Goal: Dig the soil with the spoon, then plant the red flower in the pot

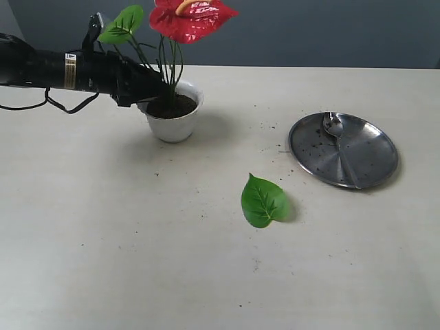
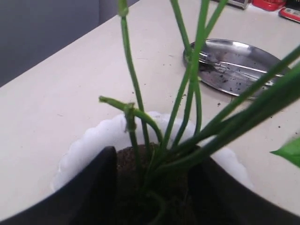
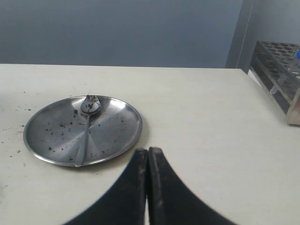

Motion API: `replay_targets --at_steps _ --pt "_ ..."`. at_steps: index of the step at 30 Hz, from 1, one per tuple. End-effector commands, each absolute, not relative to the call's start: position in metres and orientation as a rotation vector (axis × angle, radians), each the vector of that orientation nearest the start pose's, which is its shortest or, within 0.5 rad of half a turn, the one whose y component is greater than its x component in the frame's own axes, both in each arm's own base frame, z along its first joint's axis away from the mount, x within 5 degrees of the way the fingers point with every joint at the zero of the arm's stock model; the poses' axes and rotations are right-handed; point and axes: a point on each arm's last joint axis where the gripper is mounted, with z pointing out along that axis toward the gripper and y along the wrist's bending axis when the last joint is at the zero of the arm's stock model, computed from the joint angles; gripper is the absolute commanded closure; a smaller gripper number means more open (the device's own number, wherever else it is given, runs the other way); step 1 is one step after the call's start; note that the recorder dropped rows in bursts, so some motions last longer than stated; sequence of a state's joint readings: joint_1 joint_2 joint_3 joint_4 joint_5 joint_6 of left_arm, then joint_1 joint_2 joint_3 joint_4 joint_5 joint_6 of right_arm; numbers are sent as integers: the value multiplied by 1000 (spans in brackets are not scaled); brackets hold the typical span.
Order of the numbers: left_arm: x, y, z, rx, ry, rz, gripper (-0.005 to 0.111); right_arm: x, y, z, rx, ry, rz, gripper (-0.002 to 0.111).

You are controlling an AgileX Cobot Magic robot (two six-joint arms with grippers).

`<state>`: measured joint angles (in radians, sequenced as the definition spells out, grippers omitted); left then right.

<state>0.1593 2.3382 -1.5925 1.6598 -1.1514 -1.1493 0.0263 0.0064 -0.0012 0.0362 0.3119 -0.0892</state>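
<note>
The red flower [image 1: 189, 19] stands upright in the white pot [image 1: 173, 126], its green stems [image 2: 180, 98] rising out of the dark soil [image 1: 175, 106] that fills the pot. My left gripper [image 1: 155, 86] is at the pot's rim, open, with one dark finger on each side of the stem bundle just above the soil [image 2: 129, 161]. The spoon [image 1: 342, 148] lies on the steel plate [image 1: 371, 161] to the right. My right gripper [image 3: 148, 151] is shut and empty, hovering near the plate [image 3: 112, 136] with the spoon [image 3: 86, 124]; the exterior view does not show it.
A loose green leaf [image 1: 263, 201] lies on the table between pot and plate. Soil crumbs are scattered on the plate and on the table near it. A test-tube rack [image 3: 281, 70] stands at the table's edge in the right wrist view.
</note>
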Motion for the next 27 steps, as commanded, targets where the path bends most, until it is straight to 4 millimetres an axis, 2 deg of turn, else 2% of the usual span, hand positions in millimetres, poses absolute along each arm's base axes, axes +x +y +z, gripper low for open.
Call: replay_targets --at_steps 1,7,10,13,18,20,27 --pt "470 -8 135 895 1785 -825 61 54 2 186 -81 1786 -14 109" --pt "470 -8 136 896 1781 -832 61 54 2 186 -81 1786 -14 109" --pt "468 -9 140 911 1760 -856 54 54 2 186 -81 1786 -14 109" --pt "466 -9 142 923 1745 -877 54 54 2 186 -81 1786 -14 109" --pt "463 -2 147 920 1730 -908 54 54 2 186 -81 1786 -14 109" --pt "463 3 151 908 1731 -899 50 54 2 186 -81 1786 -14 109" --pt "462 11 150 890 1747 -892 46 54 2 186 -81 1786 -14 109"
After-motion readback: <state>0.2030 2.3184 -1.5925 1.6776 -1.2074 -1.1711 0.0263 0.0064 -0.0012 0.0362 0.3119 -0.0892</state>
